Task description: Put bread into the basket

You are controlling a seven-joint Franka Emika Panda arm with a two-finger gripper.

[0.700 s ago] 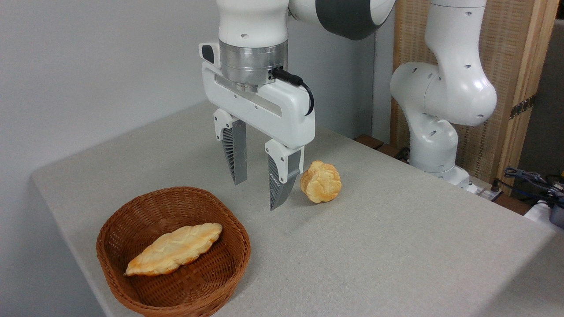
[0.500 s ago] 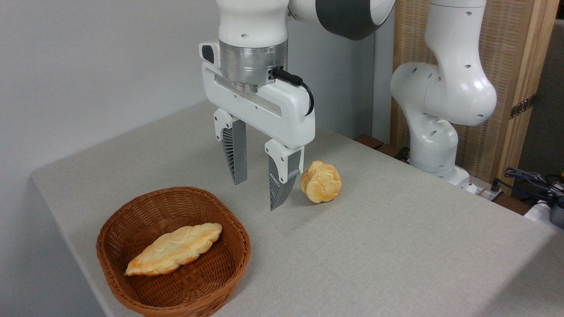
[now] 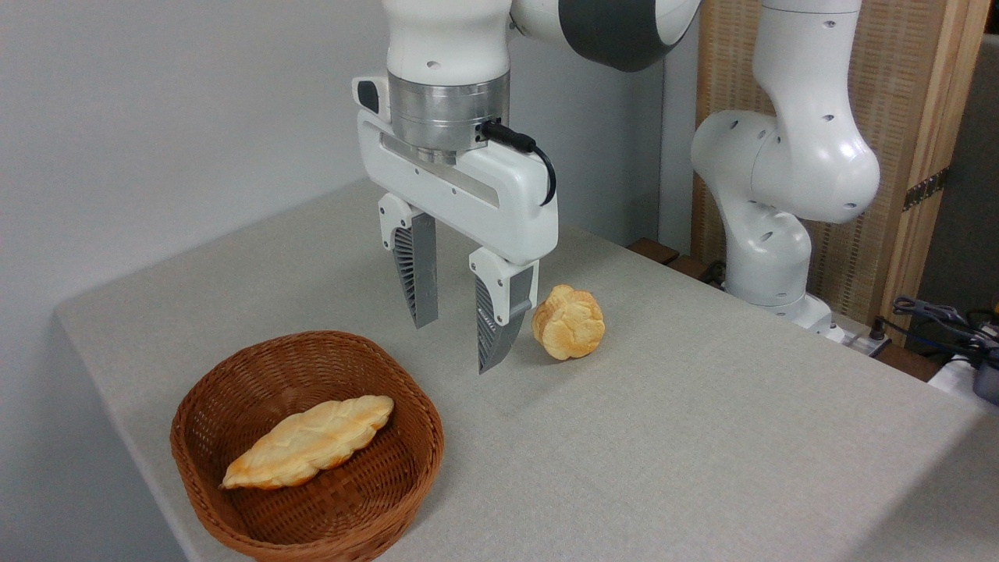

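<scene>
The bread [image 3: 569, 322], a small knobbly golden bun, rests on the grey table right of centre. The brown wicker basket [image 3: 390, 476] stands at the front left and holds a long pale braided loaf [image 3: 310, 441]. My gripper [image 3: 453, 347] hangs open above the table between the basket and the bun, fingers pointing down, with nothing between them. Its right finger [image 3: 495, 328] is just left of the bun and apart from it.
The robot's white base [image 3: 769, 257] stands at the back right edge of the table [image 3: 702, 437]. Cables and small devices [image 3: 952, 328] lie off the table at far right. A grey wall runs behind on the left.
</scene>
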